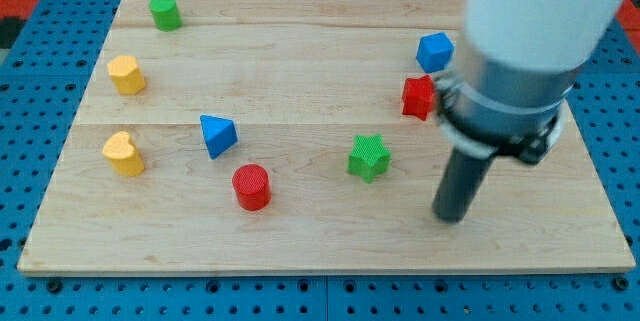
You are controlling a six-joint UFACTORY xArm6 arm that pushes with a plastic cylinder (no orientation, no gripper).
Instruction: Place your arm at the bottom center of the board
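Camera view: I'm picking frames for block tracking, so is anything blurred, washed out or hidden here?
Camera view: the arm's pale body at the view's top right is soft and overexposed; it partly hides the red block and crowds the blue block; my tip is blurred and the green star looks sharp; light is even, shadows faint.

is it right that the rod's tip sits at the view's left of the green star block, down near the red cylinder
No. In the camera view my tip sits to the view's right of the green star-shaped block, well away from the red cylinder block, which lies on the star's other side.
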